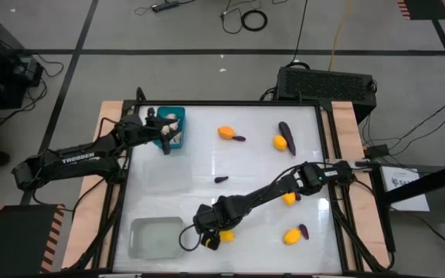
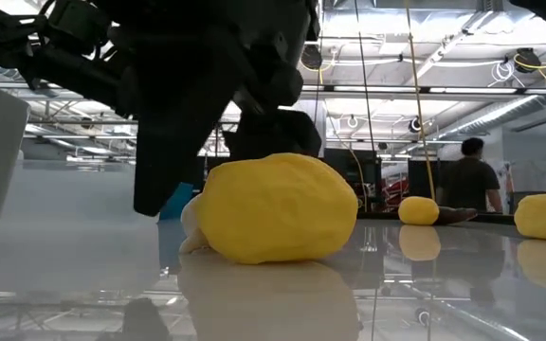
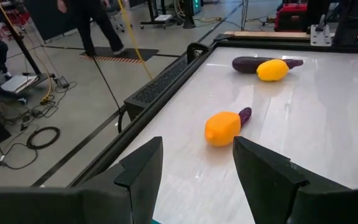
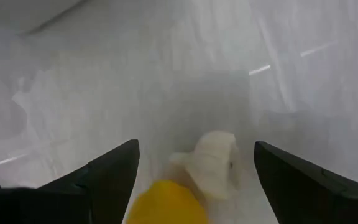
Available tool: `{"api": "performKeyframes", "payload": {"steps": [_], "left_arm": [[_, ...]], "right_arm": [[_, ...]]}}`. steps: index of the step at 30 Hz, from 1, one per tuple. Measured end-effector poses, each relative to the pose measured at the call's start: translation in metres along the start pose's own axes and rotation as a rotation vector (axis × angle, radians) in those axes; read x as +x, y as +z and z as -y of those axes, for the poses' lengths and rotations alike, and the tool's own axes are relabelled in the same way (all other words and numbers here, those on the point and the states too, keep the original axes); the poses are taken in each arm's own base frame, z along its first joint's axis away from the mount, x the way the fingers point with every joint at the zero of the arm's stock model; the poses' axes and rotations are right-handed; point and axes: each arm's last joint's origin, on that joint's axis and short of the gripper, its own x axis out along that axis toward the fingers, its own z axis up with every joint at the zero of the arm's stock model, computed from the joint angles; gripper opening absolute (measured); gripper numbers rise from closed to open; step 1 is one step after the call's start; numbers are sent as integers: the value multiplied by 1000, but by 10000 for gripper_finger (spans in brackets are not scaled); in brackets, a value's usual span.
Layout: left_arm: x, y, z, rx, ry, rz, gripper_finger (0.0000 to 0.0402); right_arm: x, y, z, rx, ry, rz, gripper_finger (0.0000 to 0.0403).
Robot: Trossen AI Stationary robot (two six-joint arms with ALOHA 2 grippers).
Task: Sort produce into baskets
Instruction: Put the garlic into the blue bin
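The right claw (image 1: 207,235) hangs open over a lemon (image 1: 224,235) and garlic bulb (image 4: 213,163) beside the pale bin (image 1: 154,235), needing descent and closing; the left claw (image 1: 164,133) waits open above the teal bin (image 1: 178,116).

White tabletop (image 1: 207,158) bearing scattered lemons (image 1: 225,132) and eggplants (image 1: 286,129). Teal bin (image 1: 178,116) at one corner; translucent bin (image 1: 154,236) at the adjacent corner.
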Motion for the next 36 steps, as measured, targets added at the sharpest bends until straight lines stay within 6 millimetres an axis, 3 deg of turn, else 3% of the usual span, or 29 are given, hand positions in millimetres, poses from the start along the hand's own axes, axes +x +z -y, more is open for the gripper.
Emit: {"api": "performKeyframes", "payload": {"steps": [15,23,36], "left_arm": [[0,1,1,2,-1,5,203],[0,1,1,3,-1,5,203],[0,1,1,7,1,5,203]], "right_arm": [[7,-2,4,5,-26,-26,293],[7,2,8,19,-18,-38,205],[5,29,29,29,156,-96,45]]}}
